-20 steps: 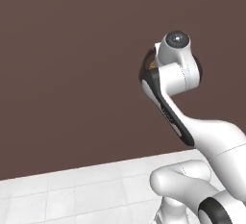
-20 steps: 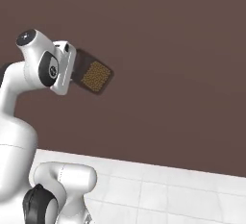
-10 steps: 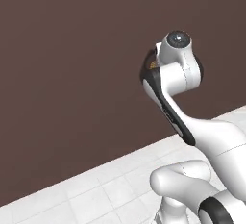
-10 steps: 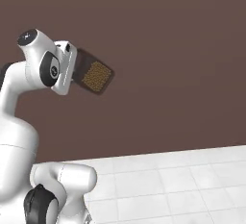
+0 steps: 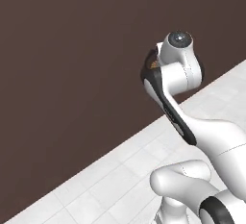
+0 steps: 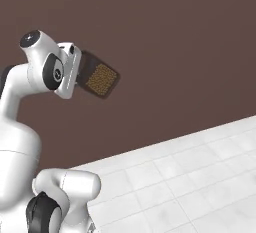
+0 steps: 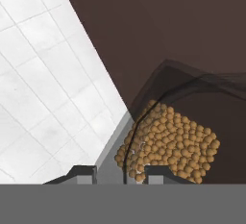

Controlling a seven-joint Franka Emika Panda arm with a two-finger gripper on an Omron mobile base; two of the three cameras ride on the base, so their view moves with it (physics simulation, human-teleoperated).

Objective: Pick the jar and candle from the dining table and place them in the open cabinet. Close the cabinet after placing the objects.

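The robot carried the jar.

The gripper (image 7: 120,172) was closed tight on the jar (image 6: 98,78), holding it high in the air, out in front of the hand. The jar was tipped on its side. A dark brown wall (image 6: 175,37) and white floor (image 6: 190,177) were ahead, with no cabinet to be seen.
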